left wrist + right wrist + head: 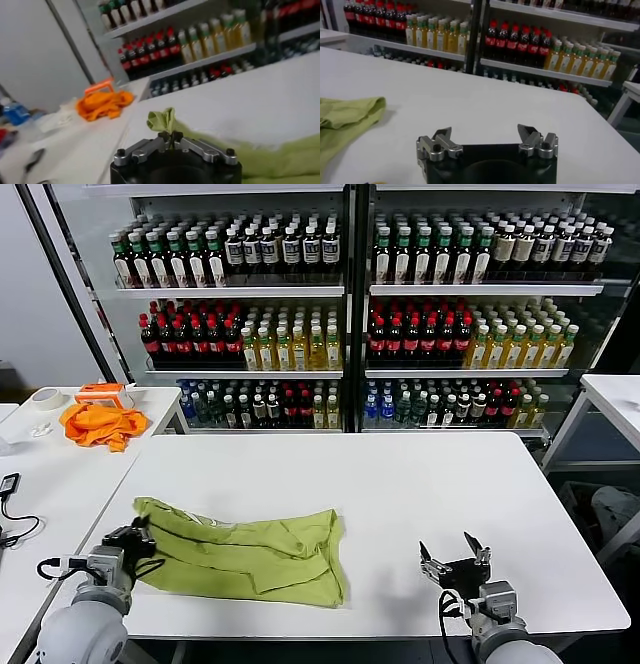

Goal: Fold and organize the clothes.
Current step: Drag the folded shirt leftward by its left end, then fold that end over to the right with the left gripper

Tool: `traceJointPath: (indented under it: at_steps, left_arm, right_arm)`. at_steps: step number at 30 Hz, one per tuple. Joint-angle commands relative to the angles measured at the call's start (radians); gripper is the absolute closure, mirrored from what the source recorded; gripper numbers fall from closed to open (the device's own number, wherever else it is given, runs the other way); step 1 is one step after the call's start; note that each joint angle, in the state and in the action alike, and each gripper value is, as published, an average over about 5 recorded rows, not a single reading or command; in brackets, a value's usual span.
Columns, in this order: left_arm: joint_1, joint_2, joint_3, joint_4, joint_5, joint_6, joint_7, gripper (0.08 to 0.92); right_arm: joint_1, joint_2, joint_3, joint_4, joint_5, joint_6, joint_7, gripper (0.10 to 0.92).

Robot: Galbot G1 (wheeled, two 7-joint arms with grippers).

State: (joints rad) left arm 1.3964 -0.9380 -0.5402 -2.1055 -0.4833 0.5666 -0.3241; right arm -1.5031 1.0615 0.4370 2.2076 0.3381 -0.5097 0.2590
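The lime T-shirt (250,549) lies crumpled and partly folded on the white table (420,484), left of the middle. My left gripper (132,537) is at the shirt's left edge, shut on a pinch of its fabric; in the left wrist view a tuft of the shirt (162,120) sticks up from the closed left gripper (170,138). My right gripper (452,557) is open and empty above the table's front right, well clear of the shirt. In the right wrist view the right gripper (485,134) is spread wide, with the shirt's edge (350,112) off to one side.
An orange cloth (100,424) and a tape roll (45,397) lie on a side table at the far left. A cable and a small device (10,484) lie at the left edge. Drink shelves (350,314) stand behind the table. Another table (615,399) is at the right.
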Motion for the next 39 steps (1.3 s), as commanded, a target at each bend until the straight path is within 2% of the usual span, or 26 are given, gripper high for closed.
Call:
traceJointPath:
  at_steps: [1, 16, 31, 39]
  left_arm:
    - [-0.046, -0.066, 0.190, -0.141, -0.196, 0.012, 0.025, 0.903]
    - [-0.200, -0.183, 0.384, -0.005, -0.159, 0.011, 0.071, 0.903]
    - [-0.237, -0.228, 0.433, 0.056, -0.151, 0.012, 0.081, 0.903]
    - [-0.261, -0.274, 0.445, 0.100, -0.200, 0.012, 0.073, 0.903]
  right_arm:
    - [-0.024, 0.002, 0.034, 0.012, 0.000, -0.001, 0.000, 0.203]
    - [-0.060, 0.015, 0.079, 0.038, -0.003, 0.000, -0.001, 0.203]
    - [-0.053, 0.019, 0.080, 0.029, -0.003, 0.001, -0.001, 0.203]
    - [-0.047, 0.017, 0.073, 0.025, -0.004, 0.001, -0.001, 0.203]
